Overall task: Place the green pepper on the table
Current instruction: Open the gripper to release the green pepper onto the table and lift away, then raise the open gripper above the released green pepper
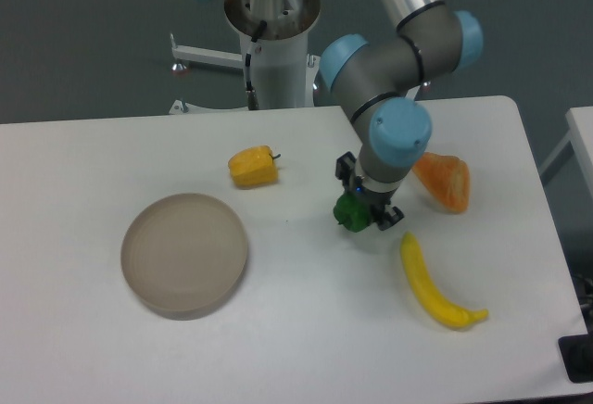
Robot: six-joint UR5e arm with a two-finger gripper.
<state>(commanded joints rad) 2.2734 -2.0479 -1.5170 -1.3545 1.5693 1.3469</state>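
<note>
The claw (363, 211) is closed around the green pepper (349, 211), which sits low at the white desk (306, 330), right of centre. Contact with the surface cannot be confirmed. Nearby: orange pepper (445, 183), banana (435, 285), yellow pepper (253, 167), grey plate (184, 254).

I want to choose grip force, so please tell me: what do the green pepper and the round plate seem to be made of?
The green pepper, in the hand, looks like smooth glossy plastic: it shows a small shine, though real skin cannot be excluded. The plate looks matte grey-beige, with no highlights and a thick rim; perhaps ceramic or plastic, I cannot tell which.
</note>
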